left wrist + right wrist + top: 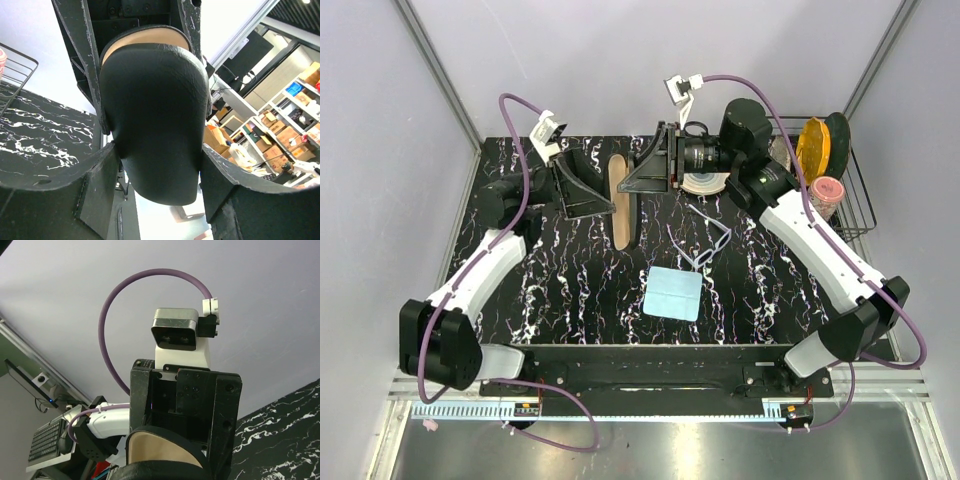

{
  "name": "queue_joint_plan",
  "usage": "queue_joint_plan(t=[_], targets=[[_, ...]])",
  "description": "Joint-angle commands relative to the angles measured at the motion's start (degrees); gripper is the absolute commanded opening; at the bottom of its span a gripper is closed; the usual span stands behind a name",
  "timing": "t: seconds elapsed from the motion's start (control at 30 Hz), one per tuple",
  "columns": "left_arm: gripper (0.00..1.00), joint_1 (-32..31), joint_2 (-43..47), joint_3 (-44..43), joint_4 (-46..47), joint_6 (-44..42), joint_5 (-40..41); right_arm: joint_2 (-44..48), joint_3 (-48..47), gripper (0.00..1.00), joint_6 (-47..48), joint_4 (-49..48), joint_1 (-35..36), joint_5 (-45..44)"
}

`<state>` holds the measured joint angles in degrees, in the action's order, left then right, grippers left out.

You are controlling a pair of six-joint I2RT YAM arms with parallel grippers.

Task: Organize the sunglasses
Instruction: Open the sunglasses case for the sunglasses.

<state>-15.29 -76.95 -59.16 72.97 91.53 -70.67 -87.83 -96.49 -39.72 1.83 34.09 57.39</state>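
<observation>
The sunglasses [708, 240], thin and whitish-silver with their arms unfolded, lie on the marbled table [570, 290] right of centre, touched by neither gripper. At the back centre the black case [622, 205] is held open in the air, well above the table, tan lining showing. My left gripper [600, 195] is shut on it from the left. In the left wrist view the case's black shell [155, 110] fills the gap between my fingers [60, 175]. My right gripper [645, 180] grips the case from the right, and the right wrist view shows the tan lining [160, 450] at its bottom edge.
A light blue cloth [673, 293] lies flat in front of the sunglasses. A wire basket [860, 200] at the back right holds an orange item [812, 148] and a pink cup [828, 195]. A round white object [705, 183] sits under the right wrist. Grey walls enclose the table.
</observation>
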Motion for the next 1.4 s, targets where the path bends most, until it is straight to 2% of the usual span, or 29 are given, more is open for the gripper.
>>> queue_joint_plan(t=[0.0, 0.13, 0.17, 0.23, 0.27, 0.37, 0.43, 0.57, 0.87, 1.07, 1.33, 1.37], targets=[[0.00, 3.77, 4.87, 1.06, -2.72, -7.31, -3.59, 6.27, -0.28, 0.00, -0.88, -4.46, 0.10, 8.97], [0.00, 4.30, 6.98, 0.28, -17.91, -16.88, -3.51, 7.15, 0.34, 0.00, -0.27, -4.20, 0.10, 9.41], [0.00, 4.30, 7.42, -0.08, -27.09, -22.65, -3.16, 7.24, 0.60, 0.00, -0.27, -4.20, 0.02, 9.67], [0.00, 4.30, 8.91, -2.18, -38.11, -29.70, -1.67, 7.59, 0.77, 0.00, 0.26, -3.67, 0.02, 9.94], [0.00, 4.30, 9.36, -3.06, -49.04, -36.79, -1.05, 7.67, 0.95, 0.00, 0.35, -3.50, -0.07, 10.20], [0.00, 4.39, 10.32, -6.23, -61.68, -44.92, 0.71, 8.20, 1.12, 0.00, 1.75, -2.18, 0.02, 10.46], [0.00, 4.74, 10.33, -7.02, -62.95, -45.03, 0.11, 8.64, 1.21, 0.00, 2.37, -2.09, 0.02, 10.90], [0.00, 5.27, 9.71, -6.50, -58.05, -39.86, -2.10, 9.61, 2.00, 0.00, 3.25, -2.18, 0.02, 12.40], [0.00, 7.38, 8.66, -7.20, -50.74, -29.49, -4.47, 12.77, 3.06, 0.00, 10.01, 6.34, 0.02, 13.19], [0.00, 7.82, 7.95, -7.55, -50.03, -25.53, -4.21, 14.09, 3.50, 0.00, 15.73, 11.88, 0.02, 12.14], [0.00, 7.73, 9.09, -6.23, -52.05, -27.10, -3.94, 13.30, 3.59, 0.00, 16.26, 12.33, 0.10, 10.12], [0.12, 7.73, 9.36, -6.32, -52.23, -27.89, -4.12, 13.21, 3.33, 0.00, 16.00, 12.33, 0.10, 9.16]])
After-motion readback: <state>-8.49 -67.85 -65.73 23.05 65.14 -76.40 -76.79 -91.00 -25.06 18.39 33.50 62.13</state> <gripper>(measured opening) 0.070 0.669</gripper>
